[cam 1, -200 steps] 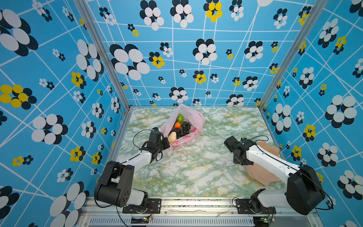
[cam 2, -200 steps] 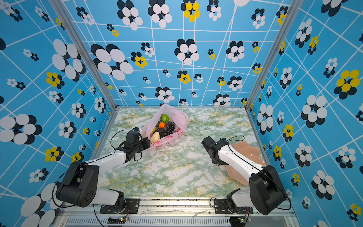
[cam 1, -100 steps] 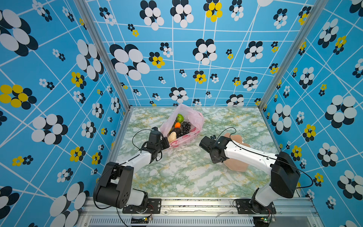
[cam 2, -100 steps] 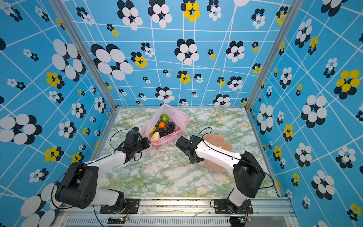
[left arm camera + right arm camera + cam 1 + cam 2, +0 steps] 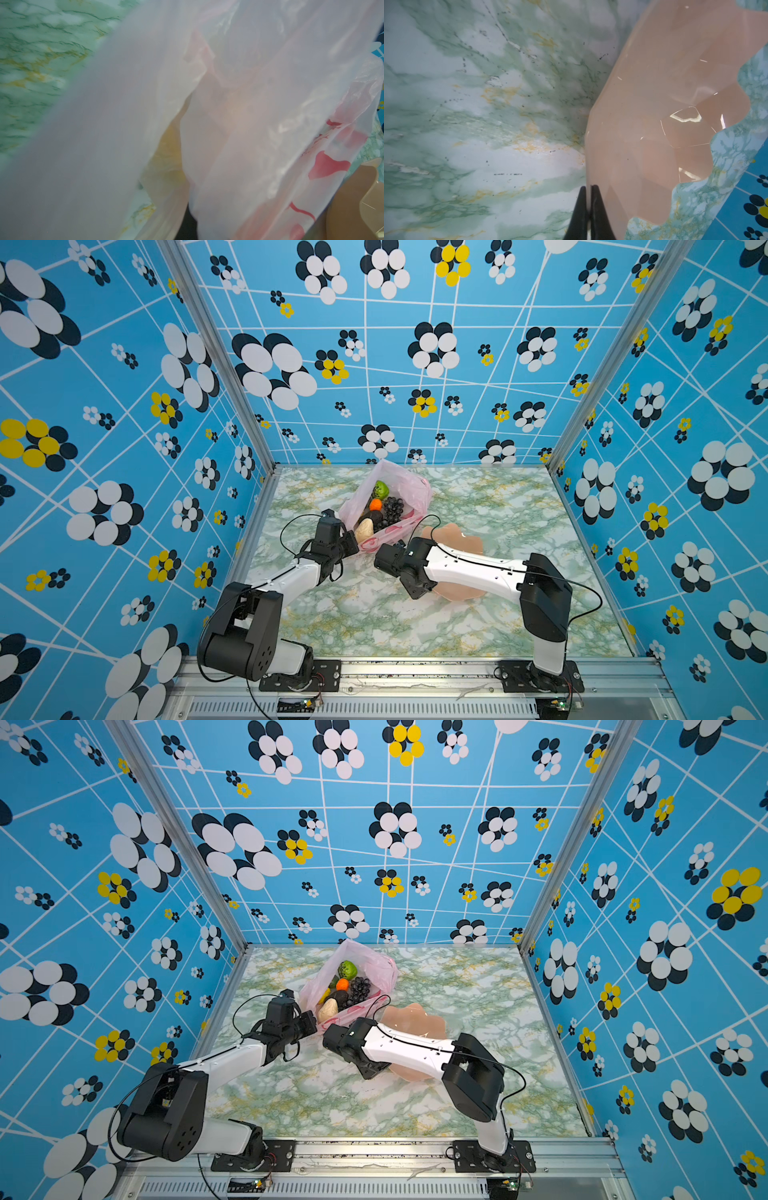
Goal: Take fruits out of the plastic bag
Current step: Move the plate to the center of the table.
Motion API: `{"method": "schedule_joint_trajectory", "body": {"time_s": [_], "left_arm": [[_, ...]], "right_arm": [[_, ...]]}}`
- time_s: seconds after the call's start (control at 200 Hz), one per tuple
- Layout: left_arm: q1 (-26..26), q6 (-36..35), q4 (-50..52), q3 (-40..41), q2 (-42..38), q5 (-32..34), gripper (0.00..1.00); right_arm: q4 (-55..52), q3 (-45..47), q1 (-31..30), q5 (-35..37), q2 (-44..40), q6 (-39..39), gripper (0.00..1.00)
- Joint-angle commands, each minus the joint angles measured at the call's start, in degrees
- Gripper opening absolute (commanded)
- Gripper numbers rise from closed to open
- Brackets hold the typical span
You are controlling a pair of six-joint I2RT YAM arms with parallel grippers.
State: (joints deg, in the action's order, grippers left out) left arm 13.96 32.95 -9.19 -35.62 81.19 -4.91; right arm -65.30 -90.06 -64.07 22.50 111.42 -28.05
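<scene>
The left gripper [image 5: 353, 545] pinched the thin translucent pink plastic bag [image 5: 409, 489]; its small toy fruits [image 5: 392, 508] lay just beyond the right gripper [image 5: 589, 193], clamped on a peach scalloped plate [image 5: 675, 93].

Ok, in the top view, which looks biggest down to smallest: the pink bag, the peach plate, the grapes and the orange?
1. pink bag
2. peach plate, though an arm hides part of it, so these two are close
3. grapes
4. orange
</scene>
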Motion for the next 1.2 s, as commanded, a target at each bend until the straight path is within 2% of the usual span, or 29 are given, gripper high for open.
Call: {"method": "schedule_joint_trajectory", "body": {"time_s": [0.0,0.14,0.28,0.59,0.74,0.85,0.995,1.08,1.195], "left_arm": [[0.3,-0.8,1.1,1.2,-1.5,0.9,0.00],[0.2,-0.8,1.0,1.2,-1.4,0.9,0.00],[0.2,-0.8,1.0,1.2,-1.3,1.0,0.00],[0.2,-1.0,1.1,1.2,-1.4,1.2,0.00],[0.2,-1.1,1.0,1.2,-1.3,1.1,0.00],[0.2,-1.2,1.1,1.0,-1.1,0.4,0.00],[0.4,-1.5,1.0,0.8,-1.3,0.1,0.00],[0.7,-1.6,0.9,0.9,-1.2,0.0,0.00],[1.2,-1.9,0.9,0.7,-0.9,0.0,0.00]], "right_arm": [[-1.3,-1.1,-1.4,-5.5,1.7,2.3,0.04],[-0.9,-4.0,-2.5,-6.4,3.0,3.2,0.04],[-0.8,-4.2,-2.7,-6.5,3.2,3.1,0.07],[-2.0,-4.0,-2.7,-6.9,-1.3,4.4,0.46],[-2.5,-2.1,-1.8,-3.2,-9.0,3.9,0.65],[1.0,5.6,3.0,-2.9,-17.6,1.8,0.70],[8.7,17.4,13.7,-5.1,-27.2,-3.3,0.74],[16.1,25.7,21.2,-9.1,-32.5,-6.5,0.76],[25.6,33.2,27.6,-14.7,-35.9,-8.3,0.80]]}}
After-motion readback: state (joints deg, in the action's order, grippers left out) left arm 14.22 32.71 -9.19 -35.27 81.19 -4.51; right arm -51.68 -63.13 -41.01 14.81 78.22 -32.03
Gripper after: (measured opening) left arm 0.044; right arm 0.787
